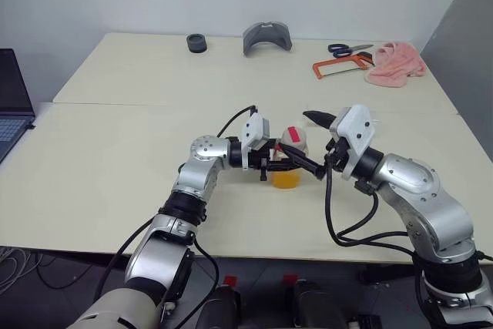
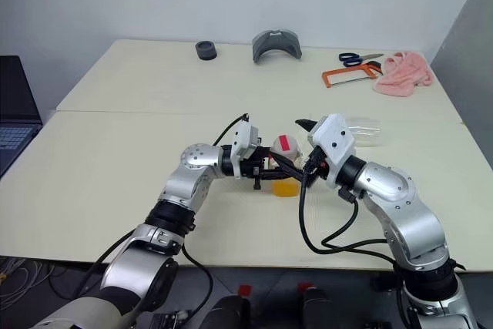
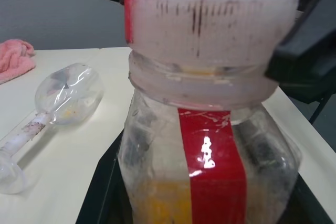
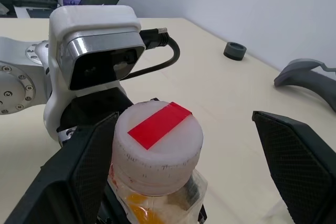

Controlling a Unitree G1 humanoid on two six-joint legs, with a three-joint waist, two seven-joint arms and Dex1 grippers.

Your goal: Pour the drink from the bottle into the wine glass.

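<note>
Held upright above the cream table (image 1: 115, 159), the bottle (image 1: 289, 161) is seen from the head views clamped at its body by the left gripper (image 1: 271, 166); the right gripper (image 1: 323, 144) is spread wide about the cap (image 1: 293, 135), touching nothing. From the left wrist, thin clear plastic, a glossy red stripe and a ribbed cap are noted: light, slippery, crushable, best held low. The wine glass (image 3: 58, 100) lies on its side, fragile. From the right wrist, the drink (image 4: 134, 203) sits low.
</note>
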